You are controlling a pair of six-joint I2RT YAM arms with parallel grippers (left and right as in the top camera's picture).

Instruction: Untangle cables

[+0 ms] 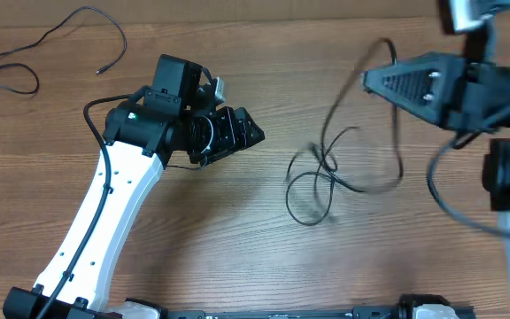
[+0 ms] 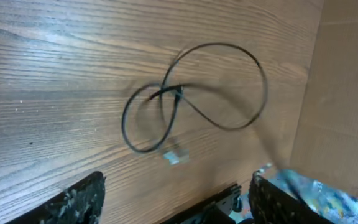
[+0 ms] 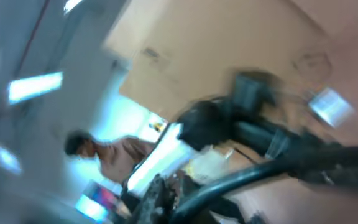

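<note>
One thin black flexible cable (image 1: 82,10) lies freed at far left. The remaining knotted black cables (image 1: 326,173) sit mid-table, still tangled. My left gripper (image 1: 253,133) gapes empty; my right gripper (image 1: 367,80) appears clamped on one raised strand.

Open bench (image 1: 237,239) separates the left pincer (image 1: 255,133) from the tangled cables (image 1: 328,168); another cable (image 1: 35,42) lies far left.

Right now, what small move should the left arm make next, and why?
Probably lower the open left gripper onto the loose loop on the table and pinch it: the shut right gripper seems to hold a strand of the same cables up.
</note>
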